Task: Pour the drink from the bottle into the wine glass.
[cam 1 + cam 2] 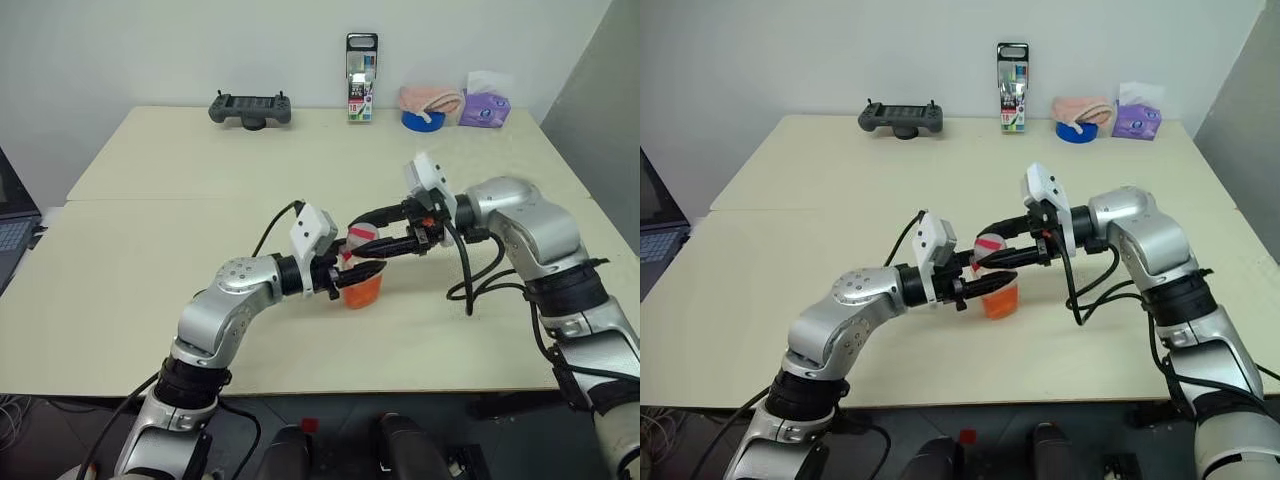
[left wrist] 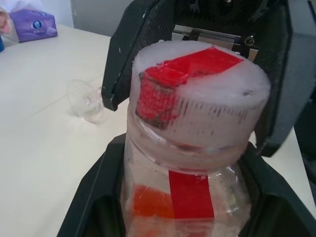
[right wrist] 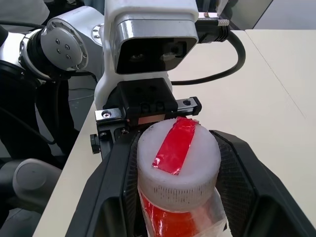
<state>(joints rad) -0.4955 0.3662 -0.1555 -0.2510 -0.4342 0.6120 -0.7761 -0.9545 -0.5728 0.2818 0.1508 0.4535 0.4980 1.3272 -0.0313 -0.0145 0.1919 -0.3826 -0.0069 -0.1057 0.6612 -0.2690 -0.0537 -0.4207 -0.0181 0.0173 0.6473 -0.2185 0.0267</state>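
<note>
While left gripper [image 1: 352, 272] clamps it, bottle [image 1: 362, 275] upright (cap [image 3: 178, 167] topmost)

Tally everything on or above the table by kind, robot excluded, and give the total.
Bottle: 1
Wine glass: 1
Game controller: 1
Marker pack: 1
Blue tape roll: 1
Pink cloth: 1
Purple tissue pack: 1
Total: 7
</note>
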